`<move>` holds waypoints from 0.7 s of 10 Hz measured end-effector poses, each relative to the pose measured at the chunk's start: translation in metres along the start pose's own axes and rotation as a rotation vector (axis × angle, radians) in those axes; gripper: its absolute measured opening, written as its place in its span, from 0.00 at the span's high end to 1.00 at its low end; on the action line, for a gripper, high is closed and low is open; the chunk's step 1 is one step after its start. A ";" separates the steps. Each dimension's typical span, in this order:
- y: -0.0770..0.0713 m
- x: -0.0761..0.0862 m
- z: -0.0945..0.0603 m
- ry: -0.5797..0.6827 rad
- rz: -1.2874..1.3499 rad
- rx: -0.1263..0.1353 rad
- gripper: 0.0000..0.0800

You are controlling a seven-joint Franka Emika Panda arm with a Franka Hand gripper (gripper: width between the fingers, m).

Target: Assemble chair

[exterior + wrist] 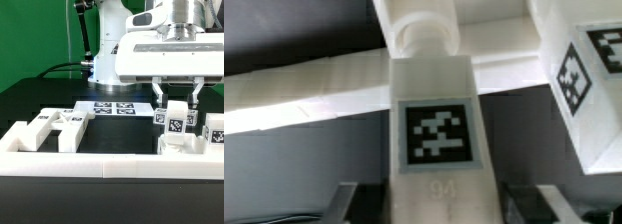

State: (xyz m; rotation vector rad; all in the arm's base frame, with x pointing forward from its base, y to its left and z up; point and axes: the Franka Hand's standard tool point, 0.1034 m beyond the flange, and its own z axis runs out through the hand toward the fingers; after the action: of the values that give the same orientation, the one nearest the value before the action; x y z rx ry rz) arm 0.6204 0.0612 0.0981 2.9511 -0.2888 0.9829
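Gripper (178,102) fingers (363,203) straddle the tagged chair leg (438,120), one close on each side. They are clamped on it. Other chair parts (55,127) lie well off to one side.

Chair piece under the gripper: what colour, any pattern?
The chair piece is white, with a black-and-white square tag; wrist view shows it best.

The arm's (165,50) jaws hung over the black desk (30,105) toward the exterior view's right, straddling an upright tagged chair piece (177,118); they were clamped on it. Another tagged piece (213,130) stood just beside it. The marker board (113,106) lay behind. Loose white parts (55,125) sat at the left, behind the low border wall (110,165)
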 end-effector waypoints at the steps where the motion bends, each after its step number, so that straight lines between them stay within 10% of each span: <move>1: 0.000 -0.003 0.002 -0.004 -0.002 -0.002 0.64; 7: 0.000 -0.006 0.004 -0.002 -0.003 -0.005 0.62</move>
State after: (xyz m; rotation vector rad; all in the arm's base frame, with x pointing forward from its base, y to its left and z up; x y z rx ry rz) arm 0.6175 0.0616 0.0912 2.9477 -0.2860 0.9772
